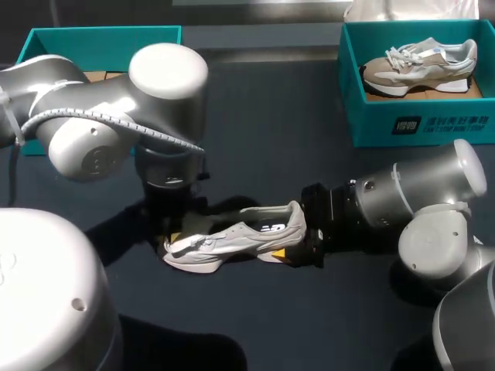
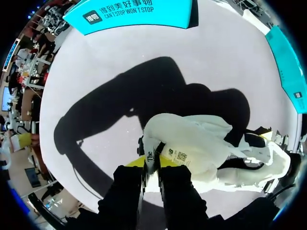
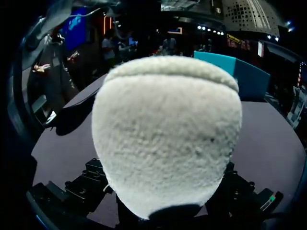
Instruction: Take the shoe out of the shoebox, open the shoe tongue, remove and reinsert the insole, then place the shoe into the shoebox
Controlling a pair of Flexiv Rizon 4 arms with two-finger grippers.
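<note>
Dark matte table [image 1: 263, 124], hard-edged shadows [image 2: 144, 96] across it

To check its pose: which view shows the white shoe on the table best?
Head view: the white shoe shows whole, toe to heel. Left wrist view: mostly tongue and upper. Right wrist view: only the heel.

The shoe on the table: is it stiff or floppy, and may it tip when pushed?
Probably light: the shoe looks like a soft, padded sneaker. Its tongue likely flexes easily, being pinched thin by the left gripper. Tipping seems unlikely with the right gripper at its heel.
</note>
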